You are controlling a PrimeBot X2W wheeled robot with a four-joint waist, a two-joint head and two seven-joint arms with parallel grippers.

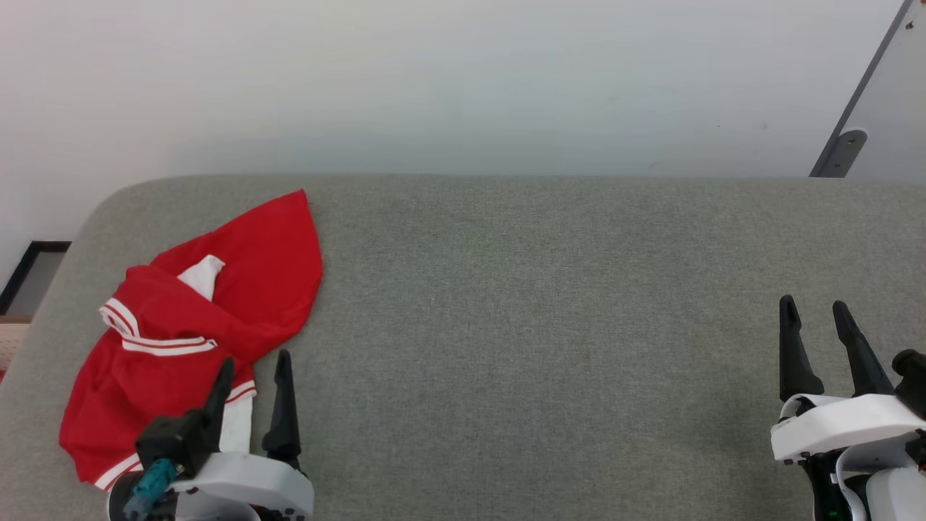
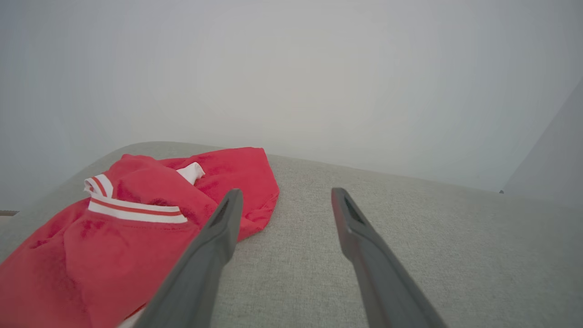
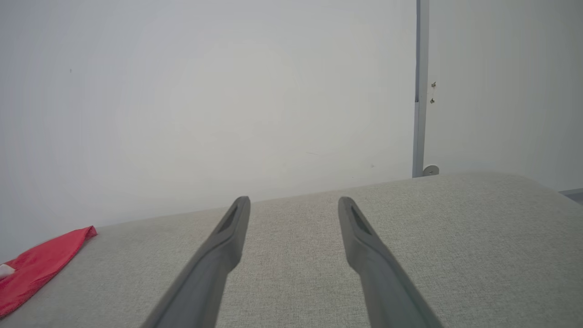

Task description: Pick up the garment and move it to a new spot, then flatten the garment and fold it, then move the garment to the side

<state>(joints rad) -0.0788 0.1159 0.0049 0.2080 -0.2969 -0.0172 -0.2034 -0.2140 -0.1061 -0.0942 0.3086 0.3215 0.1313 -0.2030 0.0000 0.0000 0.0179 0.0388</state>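
The garment (image 1: 217, 289) is a red shirt with white patches and red-and-white striped trim, lying crumpled in a heap at the left end of the grey fabric table (image 1: 542, 347). My left gripper (image 1: 255, 362) is open over the heap's near right edge, one finger above the cloth and the other above bare table, holding nothing. In the left wrist view the garment (image 2: 136, 218) lies left of the left gripper (image 2: 283, 195), which has bare table between its fingers. My right gripper (image 1: 816, 306) hangs open and empty at the table's far right. The right wrist view catches the garment's red edge (image 3: 41, 262) far left of the right gripper (image 3: 295, 202).
A pale wall (image 1: 463, 79) runs behind the table's far edge. A grey metal post with a round foot (image 1: 843, 148) leans at the back right. At the far left, beyond the table's rounded corner, sits a dark-framed object (image 1: 32, 275).
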